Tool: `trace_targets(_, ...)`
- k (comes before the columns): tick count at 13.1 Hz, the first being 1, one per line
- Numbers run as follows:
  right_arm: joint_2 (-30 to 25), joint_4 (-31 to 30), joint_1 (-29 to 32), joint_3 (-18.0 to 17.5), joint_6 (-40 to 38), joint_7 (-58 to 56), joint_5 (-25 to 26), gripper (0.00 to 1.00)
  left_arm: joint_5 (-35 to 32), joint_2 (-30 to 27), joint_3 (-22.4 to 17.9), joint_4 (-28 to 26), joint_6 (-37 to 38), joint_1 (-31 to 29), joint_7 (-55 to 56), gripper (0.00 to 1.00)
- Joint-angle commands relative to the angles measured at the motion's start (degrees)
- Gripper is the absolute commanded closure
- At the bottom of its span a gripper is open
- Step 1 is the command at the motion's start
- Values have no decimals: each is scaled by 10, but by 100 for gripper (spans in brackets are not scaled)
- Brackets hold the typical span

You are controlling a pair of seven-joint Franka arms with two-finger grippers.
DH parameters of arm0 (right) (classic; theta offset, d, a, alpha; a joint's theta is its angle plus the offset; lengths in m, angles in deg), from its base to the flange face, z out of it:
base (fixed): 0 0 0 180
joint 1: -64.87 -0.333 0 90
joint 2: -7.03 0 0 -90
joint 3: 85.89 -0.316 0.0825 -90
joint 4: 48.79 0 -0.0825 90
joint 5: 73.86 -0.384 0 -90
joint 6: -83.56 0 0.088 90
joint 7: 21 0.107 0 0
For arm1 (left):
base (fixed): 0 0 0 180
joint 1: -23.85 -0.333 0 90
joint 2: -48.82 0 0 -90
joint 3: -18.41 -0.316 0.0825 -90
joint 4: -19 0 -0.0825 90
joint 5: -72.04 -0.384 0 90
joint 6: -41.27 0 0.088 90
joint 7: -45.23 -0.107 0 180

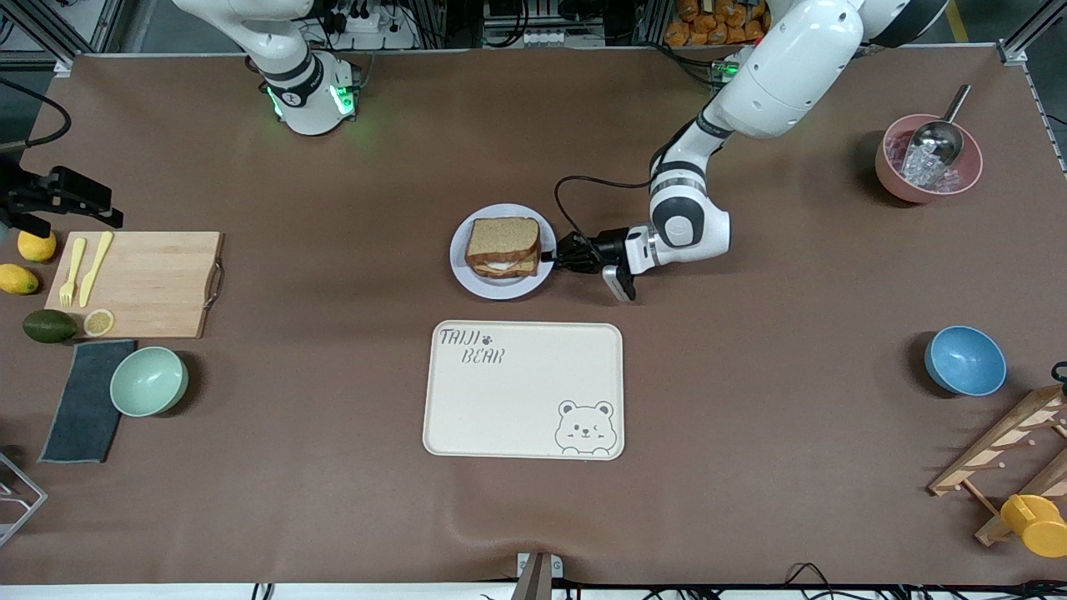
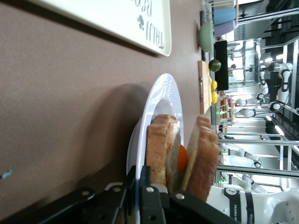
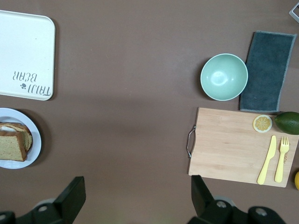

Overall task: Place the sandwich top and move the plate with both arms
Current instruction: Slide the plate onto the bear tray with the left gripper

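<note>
The sandwich top point(image 1: 503, 237) lies on a stacked sandwich with egg inside, on the plate point(image 1: 500, 288) at the table's middle. In the left wrist view the top slice point(image 2: 204, 158) rests over the filling above the plate point(image 2: 161, 98). My left gripper point(image 1: 553, 255) is shut on the plate's rim at the edge toward the left arm's end; its jaws point(image 2: 141, 176) clamp the rim. My right gripper point(image 1: 73, 218) hangs high over the right arm's end of the table, open and empty point(image 3: 135, 200). Plate point(image 3: 37, 140) and slice point(image 3: 11, 145) show at that view's edge.
The cream bear tray point(image 1: 521, 392) lies nearer the front camera than the plate. A cutting board point(image 1: 142, 283) with yellow cutlery, lemons, an avocado, a mint bowl point(image 1: 149, 381) and a grey cloth sit at the right arm's end. A pink bowl point(image 1: 927, 158), blue bowl point(image 1: 964, 360) and wooden rack sit at the left arm's end.
</note>
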Motion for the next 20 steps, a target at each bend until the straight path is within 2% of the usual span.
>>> trace_targets(1, 1, 1, 9, -7, -2, 6, -4, 0, 17, 12, 2, 10, 10, -12, -34, 100)
trace_targets(5, 1, 1, 8, -7, -2, 5, -4, 0, 21, 13, 2, 16, 36, -18, -34, 100)
trace_targets(14, 5, 1, 5, -7, 1, 5, 0, 0, 80, 10, 5, 29, 95, -19, -31, 100)
trace_targets(20, 7, 1, 4, -8, 2, 5, 1, 0, 79, 10, 4, 74, 97, -38, 5, 100)
